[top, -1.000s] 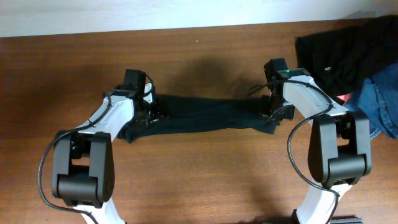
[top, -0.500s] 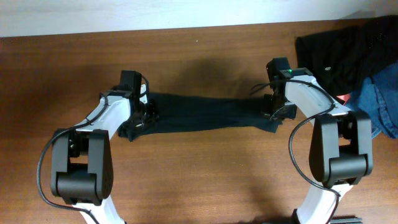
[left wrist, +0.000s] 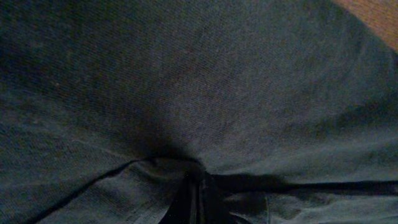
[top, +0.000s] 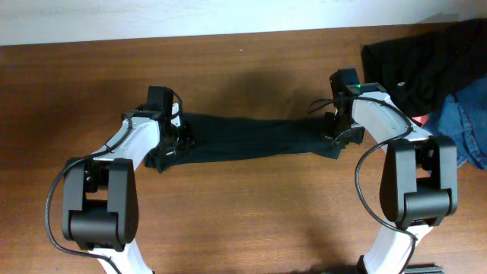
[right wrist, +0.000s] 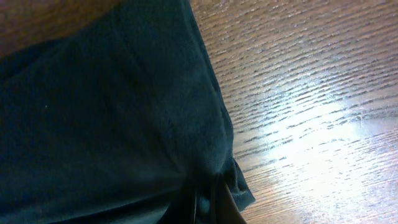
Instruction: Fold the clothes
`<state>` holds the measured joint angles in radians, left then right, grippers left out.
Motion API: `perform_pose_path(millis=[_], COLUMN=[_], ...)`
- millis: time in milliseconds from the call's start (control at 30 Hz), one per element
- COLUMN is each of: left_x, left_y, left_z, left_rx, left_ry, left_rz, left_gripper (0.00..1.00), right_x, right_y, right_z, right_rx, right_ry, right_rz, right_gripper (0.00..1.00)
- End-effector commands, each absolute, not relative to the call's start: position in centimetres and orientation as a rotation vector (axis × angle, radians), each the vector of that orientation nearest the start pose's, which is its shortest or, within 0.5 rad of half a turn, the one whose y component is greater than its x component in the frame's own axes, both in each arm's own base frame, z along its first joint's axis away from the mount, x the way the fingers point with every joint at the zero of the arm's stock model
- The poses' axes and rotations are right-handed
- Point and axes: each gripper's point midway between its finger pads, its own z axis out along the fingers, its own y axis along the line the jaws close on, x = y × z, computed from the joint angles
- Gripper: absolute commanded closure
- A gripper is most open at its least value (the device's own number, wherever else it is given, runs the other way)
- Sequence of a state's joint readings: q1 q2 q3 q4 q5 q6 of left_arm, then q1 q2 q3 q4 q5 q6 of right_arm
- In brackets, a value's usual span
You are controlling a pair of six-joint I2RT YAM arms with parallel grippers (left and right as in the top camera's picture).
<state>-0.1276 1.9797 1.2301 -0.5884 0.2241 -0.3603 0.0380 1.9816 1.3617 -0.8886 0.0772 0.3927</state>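
Both pincers are pressed together on cloth. The left pincer (left wrist: 196, 200) has a gathered fold of the dark garment (top: 251, 139) drawn in between its tips. The right pincer (right wrist: 205, 199) nips the garment's opposite end, right at a corner where the hem flares out past the tips. Each bite looks shallow, taken close to the edge of the fabric.

From above, the garment lies as a long, narrow band on the worktop (top: 251, 228), pulled fairly taut between the two arms. A loose lump is bunched at its left end, just on the near side of the left pincer.

The likeliest failure, as I judge it, is a slip at the right end. So little cloth sits between those tips that any further pull along the band could drag the corner free, and the band would go slack and crumple. Uneven lifting is the next risk: if one arm rises or swings ahead of the other, the band will twist and the fold will land skewed. The bunched lump at the left end could also get trapped inside the fold and leave a ridge.

Farther off, beyond the garment's right end, a black garment (top: 426, 57) and blue denim (top: 470, 125) lie heaped at the worktop's edge. The right arm's elbow is near that heap, and a wide swing could snag it and drag it toward the garment.
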Motion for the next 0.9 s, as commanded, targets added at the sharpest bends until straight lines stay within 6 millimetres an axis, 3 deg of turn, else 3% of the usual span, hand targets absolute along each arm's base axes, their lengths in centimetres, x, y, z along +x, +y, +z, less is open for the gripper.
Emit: perform_pose_path(millis=[0,367,867], left_x=[35.9,35.9,35.9], left_y=[-7.6,-7.6,-7.7], left_z=[-5.7,-5.7,-5.7], left_rx=[-0.333,-0.333,-0.333], left_ry=[3.083,3.083,3.084], left_rz=[-0.263,-0.263,-0.270], left_gripper=[0.99,0.99,0.99], right_x=[38.3,38.9,41.0], right_y=[-0.5,-2.1,-1.8], right_z=[1.9,4.1,4.4], right_rx=[0.570,0.623,0.522], right_ry=[2.989,2.982,2.922], right_rz=[-0.098,-0.094,-0.044], right_gripper=[0.96,0.96,0.96])
